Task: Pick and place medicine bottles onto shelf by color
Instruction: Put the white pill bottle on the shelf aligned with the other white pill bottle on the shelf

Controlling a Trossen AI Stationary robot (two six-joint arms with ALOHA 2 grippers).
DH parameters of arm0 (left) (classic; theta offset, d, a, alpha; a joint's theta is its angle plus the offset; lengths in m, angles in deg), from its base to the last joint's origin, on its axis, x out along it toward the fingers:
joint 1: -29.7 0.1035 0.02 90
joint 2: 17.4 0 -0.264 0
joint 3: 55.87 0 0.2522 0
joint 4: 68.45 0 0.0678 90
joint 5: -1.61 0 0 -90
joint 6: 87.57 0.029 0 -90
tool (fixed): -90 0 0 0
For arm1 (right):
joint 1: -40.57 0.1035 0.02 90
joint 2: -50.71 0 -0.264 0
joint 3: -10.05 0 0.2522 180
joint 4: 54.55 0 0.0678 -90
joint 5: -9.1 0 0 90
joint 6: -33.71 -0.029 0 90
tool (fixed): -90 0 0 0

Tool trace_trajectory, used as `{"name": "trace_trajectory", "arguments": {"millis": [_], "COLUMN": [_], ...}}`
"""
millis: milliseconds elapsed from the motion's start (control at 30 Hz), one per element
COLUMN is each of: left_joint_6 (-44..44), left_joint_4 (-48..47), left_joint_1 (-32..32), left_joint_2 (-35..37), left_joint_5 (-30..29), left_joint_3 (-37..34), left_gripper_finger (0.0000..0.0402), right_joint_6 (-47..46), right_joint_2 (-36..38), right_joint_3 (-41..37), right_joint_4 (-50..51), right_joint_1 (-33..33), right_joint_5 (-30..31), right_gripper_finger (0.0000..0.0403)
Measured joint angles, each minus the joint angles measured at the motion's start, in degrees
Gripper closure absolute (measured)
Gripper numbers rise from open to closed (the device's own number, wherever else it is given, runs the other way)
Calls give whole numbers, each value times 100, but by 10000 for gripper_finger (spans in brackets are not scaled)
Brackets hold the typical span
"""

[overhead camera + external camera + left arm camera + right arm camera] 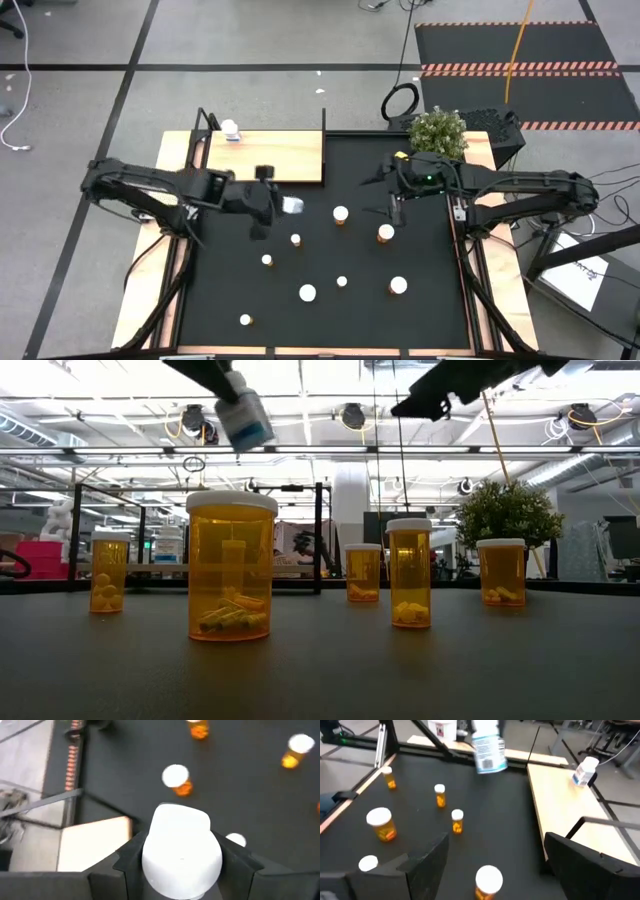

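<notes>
White bottle [292, 205], held aloft in the left gripper [283, 205], its jaws clamped on either side of the body; it hangs over the black counter [420, 300], just short of the shelf [290, 155].

Right gripper [392, 208]: jaws spread wide, holding nothing, hovering near the plant [438, 132] above 2 orange bottles.

Risks, as judged from where I stand:
- The held bottle is tilted; it could topple once set on the shelf.
- A black post [324, 145] stands at the shelf's near corner; a low carry might clip it.
- The right arm waits close to an orange bottle [386, 233]; a careless drop could knock it over.

Count:
- White bottles: 2 (1 carried, 1 already standing at the far corner of the shelf [231, 129]).
- Orange bottles with white caps on the counter: 8, all upright, well apart.
- Shelf: 1.
- Plant: 1.
</notes>
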Motion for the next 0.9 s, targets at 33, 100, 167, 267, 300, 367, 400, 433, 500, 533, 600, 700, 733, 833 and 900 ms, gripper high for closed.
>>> {"name": "trace_trajectory", "arguments": {"millis": [33,100,167,267,300,367,400,433,500,533,600,700,733,833,900], "left_joint_6": [-20,-50,-31,-20,3,102,200,339,610,760,1118,1486,1609,1886,2042], "left_joint_4": [-253,-672,-1021,-1471,-1624,-1831,-1872,-1936,-2022,-2005,-2019,-2001,-2002,-2017,-1965], "left_joint_1": [90,312,585,1087,1267,1646,1838,2045,2417,2632,3080,3711,3932,4519,4866], "left_joint_2": [145,344,584,840,899,992,1031,1041,1057,1058,1032,882,820,681,613], "left_joint_5": [2,2,7,20,57,103,131,171,255,325,471,642,714,982,1126], "left_joint_3": [-1,-4,-4,-4,-4,-4,-4,-4,-4,-4,-4,-4,-6,-11,-43], "left_gripper_finger": [213,213,213,213,213,213,213,213,213,213,213,213,213,213,213], "right_joint_6": [0,40,115,221,259,330,390,423,484,512,535,535,535,545,546], "right_joint_2": [38,103,133,149,139,121,112,95,76,74,75,74,74,77,77], "right_joint_3": [0,0,0,-2,-2,0,-1,-2,-2,-2,-2,-2,-2,-2,-2], "right_joint_4": [-3,61,52,88,89,51,88,100,73,90,75,77,77,75,75], "right_joint_1": [0,0,0,0,2,-4,-7,-7,-7,-7,-8,-7,-7,-7,-9], "right_joint_5": [0,-7,-6,-2,-2,0,-1,0,-2,-1,-2,-2,-2,-2,-2], "right_gripper_finger": [83,83,83,83,83,83,83,83,83,83,83,83,83,83,83]}}
